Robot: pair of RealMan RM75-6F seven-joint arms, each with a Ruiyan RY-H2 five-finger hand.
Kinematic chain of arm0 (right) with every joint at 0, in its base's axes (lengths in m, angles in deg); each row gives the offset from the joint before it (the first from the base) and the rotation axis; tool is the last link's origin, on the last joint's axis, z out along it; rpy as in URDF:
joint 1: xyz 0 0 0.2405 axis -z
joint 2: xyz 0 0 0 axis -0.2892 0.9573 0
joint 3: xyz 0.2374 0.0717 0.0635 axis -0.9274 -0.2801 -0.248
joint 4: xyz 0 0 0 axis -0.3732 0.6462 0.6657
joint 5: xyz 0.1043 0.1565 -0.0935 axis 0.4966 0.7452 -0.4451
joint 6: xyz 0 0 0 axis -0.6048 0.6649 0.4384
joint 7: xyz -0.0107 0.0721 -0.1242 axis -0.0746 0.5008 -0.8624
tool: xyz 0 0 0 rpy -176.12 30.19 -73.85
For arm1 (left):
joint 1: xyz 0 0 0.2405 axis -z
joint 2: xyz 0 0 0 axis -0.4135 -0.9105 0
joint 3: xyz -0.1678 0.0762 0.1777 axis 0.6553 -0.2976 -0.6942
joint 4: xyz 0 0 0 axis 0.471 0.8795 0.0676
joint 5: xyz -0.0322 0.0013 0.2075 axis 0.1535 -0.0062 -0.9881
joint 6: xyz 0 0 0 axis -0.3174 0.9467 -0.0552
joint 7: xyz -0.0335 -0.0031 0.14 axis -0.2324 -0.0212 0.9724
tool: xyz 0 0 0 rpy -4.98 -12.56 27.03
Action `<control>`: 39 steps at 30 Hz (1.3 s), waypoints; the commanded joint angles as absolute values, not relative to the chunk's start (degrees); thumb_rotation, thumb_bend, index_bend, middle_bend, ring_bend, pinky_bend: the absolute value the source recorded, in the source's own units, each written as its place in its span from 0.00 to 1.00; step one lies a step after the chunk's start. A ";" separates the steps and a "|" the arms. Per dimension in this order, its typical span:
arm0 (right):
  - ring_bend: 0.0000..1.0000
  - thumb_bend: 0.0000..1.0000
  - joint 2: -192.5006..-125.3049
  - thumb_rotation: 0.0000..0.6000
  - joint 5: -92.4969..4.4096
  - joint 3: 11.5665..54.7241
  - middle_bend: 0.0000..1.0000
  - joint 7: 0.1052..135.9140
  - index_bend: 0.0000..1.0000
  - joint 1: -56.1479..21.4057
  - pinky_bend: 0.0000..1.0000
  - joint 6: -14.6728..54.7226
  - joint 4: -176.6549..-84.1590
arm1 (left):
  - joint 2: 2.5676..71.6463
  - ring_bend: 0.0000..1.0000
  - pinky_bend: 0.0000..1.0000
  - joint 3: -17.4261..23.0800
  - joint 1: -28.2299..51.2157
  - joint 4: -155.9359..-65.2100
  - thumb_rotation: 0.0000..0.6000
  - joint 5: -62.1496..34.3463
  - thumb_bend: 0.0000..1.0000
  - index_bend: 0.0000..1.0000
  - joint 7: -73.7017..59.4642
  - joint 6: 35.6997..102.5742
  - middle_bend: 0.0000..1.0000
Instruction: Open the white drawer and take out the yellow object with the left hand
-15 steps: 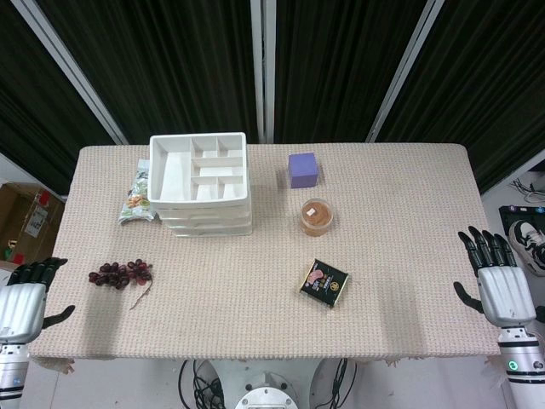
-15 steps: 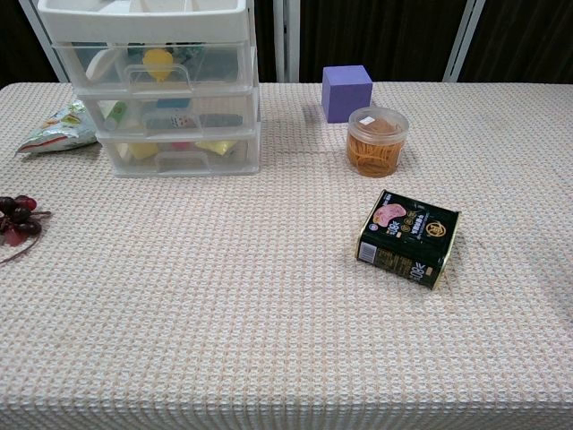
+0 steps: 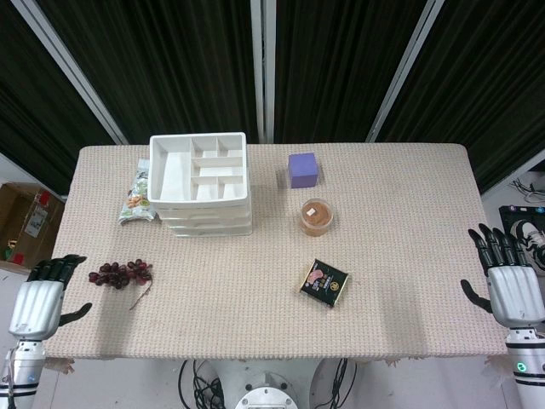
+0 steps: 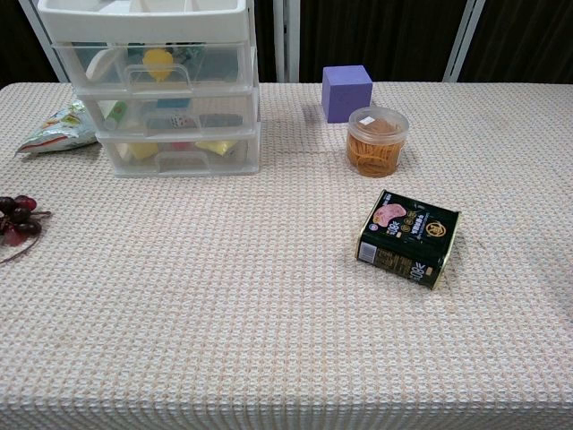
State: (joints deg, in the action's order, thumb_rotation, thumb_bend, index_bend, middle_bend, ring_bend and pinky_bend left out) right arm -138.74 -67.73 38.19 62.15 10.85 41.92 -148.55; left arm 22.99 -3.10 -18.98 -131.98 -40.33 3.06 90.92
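White drawer unit (image 3: 201, 183): upper left of frame, all drawers closed. Yellow object (image 4: 158, 63): inside top drawer. Left hand (image 3: 40, 304): lower left, over the bench (image 3: 409, 256) edge, fingers apart, empty, well apart from drawers. Right hand (image 3: 509, 285): lower right, spread, empty.

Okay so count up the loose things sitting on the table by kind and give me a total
Drawer units: 1, the white drawer unit
Blocks: 1, the purple cube
Tubs: 1, the round clear tub
Tins: 1, the dark tin
Snack packets: 1, the green packet
Grape bunches: 1, the grapes
Total: 6
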 commanded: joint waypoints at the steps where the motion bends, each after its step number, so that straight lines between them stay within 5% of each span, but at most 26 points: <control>1: 0.00 0.19 -138.13 1.00 -68.20 37.78 0.01 62.93 0.00 11.18 0.00 43.06 -148.43 | 23.14 0.22 0.25 -2.24 -16.51 -134.06 1.00 -41.60 0.04 0.21 2.92 88.59 0.22; 11: 0.00 0.19 -136.29 1.00 -69.47 37.17 0.01 62.84 0.00 10.92 0.00 44.19 -149.92 | 29.00 0.43 0.67 2.13 -5.78 -136.30 1.00 -39.34 0.11 0.24 -0.94 76.23 0.36; 18: 0.00 0.19 -136.30 1.00 -68.92 37.19 0.01 62.29 0.00 10.55 0.00 43.22 -150.49 | 37.05 0.76 0.98 5.19 -0.28 -135.06 1.00 -31.91 0.26 0.23 -9.45 68.57 0.59; 24: 0.00 0.19 -136.43 1.00 -68.33 37.19 0.00 62.08 0.00 10.44 0.00 42.72 -150.55 | 45.33 0.90 1.00 7.48 0.92 -132.14 1.00 -26.55 0.37 0.18 -16.46 68.49 0.71; 39: 0.00 0.19 -136.72 1.00 -67.89 37.28 0.00 61.21 0.00 10.12 0.00 42.06 -151.04 | 56.55 0.91 1.00 12.71 -1.20 -125.81 1.00 -21.12 0.38 0.17 -30.81 74.90 0.77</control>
State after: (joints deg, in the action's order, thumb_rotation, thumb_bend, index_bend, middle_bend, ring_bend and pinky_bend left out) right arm -136.72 -67.89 37.29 61.20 10.12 42.06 -151.04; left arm 55.90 12.18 -0.89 -126.21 -21.17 -29.27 74.50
